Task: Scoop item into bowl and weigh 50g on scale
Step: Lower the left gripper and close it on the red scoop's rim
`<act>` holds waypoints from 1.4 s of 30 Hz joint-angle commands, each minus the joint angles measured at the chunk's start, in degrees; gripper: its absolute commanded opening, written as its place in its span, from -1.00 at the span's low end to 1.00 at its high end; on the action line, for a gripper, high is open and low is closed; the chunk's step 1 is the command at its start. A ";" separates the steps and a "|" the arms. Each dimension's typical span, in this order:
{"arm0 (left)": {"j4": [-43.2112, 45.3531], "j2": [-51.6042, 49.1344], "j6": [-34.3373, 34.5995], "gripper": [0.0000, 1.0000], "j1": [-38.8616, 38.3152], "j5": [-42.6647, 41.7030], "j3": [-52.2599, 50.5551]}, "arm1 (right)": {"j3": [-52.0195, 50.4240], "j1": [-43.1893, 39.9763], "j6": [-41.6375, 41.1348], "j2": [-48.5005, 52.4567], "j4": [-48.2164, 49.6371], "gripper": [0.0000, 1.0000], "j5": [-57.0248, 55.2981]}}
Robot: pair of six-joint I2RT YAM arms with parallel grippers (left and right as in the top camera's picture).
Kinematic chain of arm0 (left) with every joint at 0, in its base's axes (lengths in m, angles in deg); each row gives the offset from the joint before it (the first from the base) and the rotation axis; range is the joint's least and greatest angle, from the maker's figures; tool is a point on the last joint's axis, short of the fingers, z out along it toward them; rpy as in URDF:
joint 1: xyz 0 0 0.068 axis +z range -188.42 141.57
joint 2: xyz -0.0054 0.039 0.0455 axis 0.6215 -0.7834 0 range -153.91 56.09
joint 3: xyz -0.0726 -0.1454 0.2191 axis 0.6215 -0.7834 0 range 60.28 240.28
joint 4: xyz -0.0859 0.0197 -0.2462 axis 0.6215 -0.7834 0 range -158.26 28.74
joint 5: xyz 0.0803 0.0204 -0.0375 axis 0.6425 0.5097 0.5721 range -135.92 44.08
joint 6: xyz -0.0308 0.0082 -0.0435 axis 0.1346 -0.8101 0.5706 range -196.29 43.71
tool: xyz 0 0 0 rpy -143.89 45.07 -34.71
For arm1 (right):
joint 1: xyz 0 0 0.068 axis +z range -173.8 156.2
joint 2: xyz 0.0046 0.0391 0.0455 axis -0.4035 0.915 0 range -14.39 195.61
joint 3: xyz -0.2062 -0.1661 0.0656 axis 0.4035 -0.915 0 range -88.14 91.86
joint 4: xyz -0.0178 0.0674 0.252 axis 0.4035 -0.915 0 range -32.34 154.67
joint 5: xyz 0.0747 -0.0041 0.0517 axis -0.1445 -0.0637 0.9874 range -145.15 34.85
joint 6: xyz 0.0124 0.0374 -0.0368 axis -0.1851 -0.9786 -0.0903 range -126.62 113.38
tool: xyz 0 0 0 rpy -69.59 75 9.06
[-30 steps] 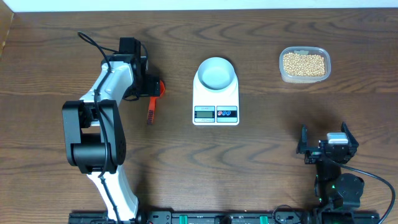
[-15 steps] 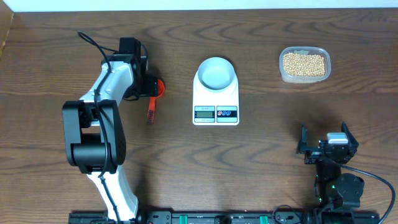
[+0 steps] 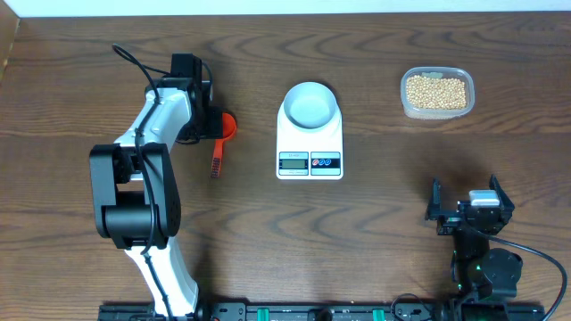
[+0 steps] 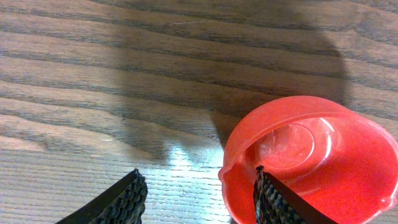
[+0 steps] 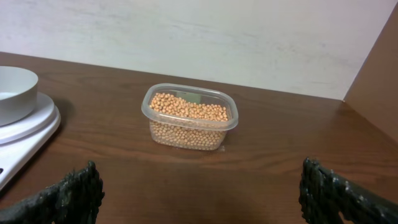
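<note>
The left gripper point(image 4: 198, 182) is closing across the rim of the red scoop point(image 4: 329, 155), one finger set inside its cup.

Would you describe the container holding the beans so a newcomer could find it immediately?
On the wooden table, look right of the white scale, toward the far edge. There sits a clear rounded-rectangular tub full of tan beans; the neighbouring bowl is round, white and empty.

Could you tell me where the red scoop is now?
In the overhead view, the red scoop is left of the scale, at the left gripper.
</note>
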 commanded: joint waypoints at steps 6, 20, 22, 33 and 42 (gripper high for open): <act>0.02 -0.61 -0.35 -0.04 0.31 0.31 -0.33 | -0.07 0.28 -0.63 -0.20 -0.24 0.99 -0.85; 0.02 -0.61 -0.35 -0.39 0.31 0.31 -0.33 | -0.07 0.28 -0.61 -0.20 -0.24 0.99 -0.85; 0.04 -0.61 -0.35 -0.43 0.33 0.31 -0.33 | -0.07 0.28 -0.63 -0.20 -0.24 0.98 -0.85; 0.04 -0.61 -0.35 -0.55 0.31 0.28 -0.33 | -0.07 0.28 -0.63 -0.20 -0.24 0.99 -0.85; 0.09 -0.72 0.07 -0.46 0.31 -0.13 -0.35 | -0.07 0.28 -0.63 -0.20 -0.24 0.99 -0.85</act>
